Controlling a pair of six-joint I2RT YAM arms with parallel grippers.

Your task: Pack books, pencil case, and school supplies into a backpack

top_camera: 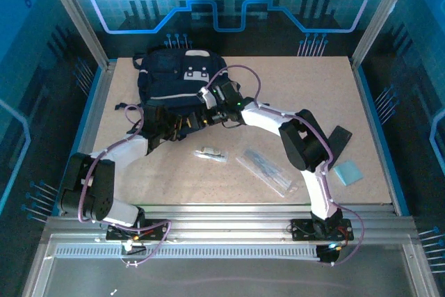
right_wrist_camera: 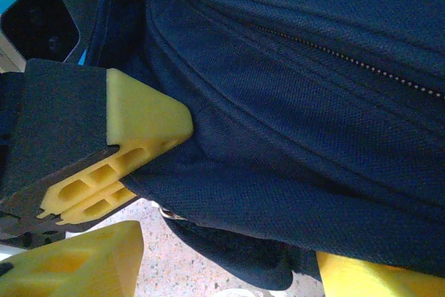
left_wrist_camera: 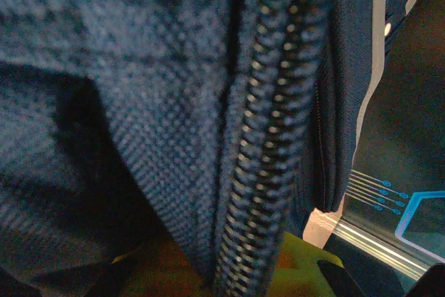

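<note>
1. Well, the backpack (top_camera: 174,78) lies on the desk (top_camera: 299,81) in the upper middle of the overhead view. It is navy with a pale stripe and grey patches, and both arms lean in to its lower edge.
2. The left arm's shoulder sits low at the lower left. Its white forearm slants up and to the right, and the left pincer (top_camera: 182,122) ends against the bag's bottom edge, among the dark straps.
3. That wrist's camera is right up against navy weave, with a zipper (left_wrist_camera: 268,144) running from top to bottom. A bit of yellow fingertip (left_wrist_camera: 302,269) peeks out at the bottom. The pincer is clenched, pinching the bag's fabric beside the zipper.
4. The right arm rises from its base at the lower right and bends sharply at the elbow, right of centre. Its white forearm then reaches left and slightly up, putting the right pincer (top_camera: 208,102) at the bag's lower right corner.
5. In that wrist's view the jaws stand apart, released. One yellow finger (right_wrist_camera: 142,119) at the bottom right is by the bag's edge. The other sits at the lower left, clear of the cloth, with speckled desk between.
6. The pencil case (top_camera: 268,170) lies flat and slanted on the desk, lower centre, near the right elbow. The school supplies (top_camera: 211,154) lie to its left, apart from it and below the bag.
7. A pale blue square (top_camera: 348,172) lies towards the right edge.
</note>
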